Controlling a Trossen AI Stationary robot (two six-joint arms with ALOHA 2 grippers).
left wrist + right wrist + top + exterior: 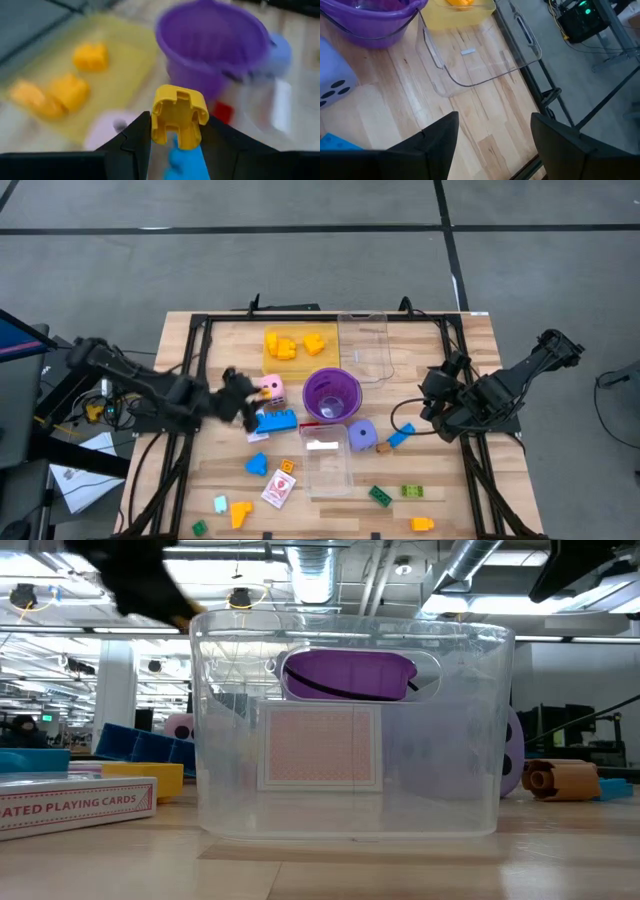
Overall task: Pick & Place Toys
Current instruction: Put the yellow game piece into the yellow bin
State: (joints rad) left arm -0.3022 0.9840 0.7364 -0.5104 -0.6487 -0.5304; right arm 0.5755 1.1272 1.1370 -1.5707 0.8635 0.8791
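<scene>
My left gripper [240, 398] hangs above the table's left middle, shut on a small yellow brick [179, 116]. Under it lie a blue brick [275, 420] and a pink die [270, 388]. Beyond them stand a purple cup [332, 393] and a yellow tray [295, 345] holding several yellow pieces. A clear tray [328, 458] near the front holds a white-red card [320, 745]. A purple die [362, 435] rests beside it. My right gripper [492, 140] waits open above the table's right side, holding nothing. My left gripper pinches the yellow brick by two opposite sides [156, 125] between its two fingers. The fingers slant downward, coming from the table's left. Most of the brick sticks out past the fingertips, lifted clear of the table above the blue brick [185, 160].
A second clear tray [365, 345] stands at the far middle. Loose toys lie along the near edge: a blue piece [257, 465], a card box [279, 488], green bricks [380, 495], an orange brick [422, 523] and a yellow piece [240, 513].
</scene>
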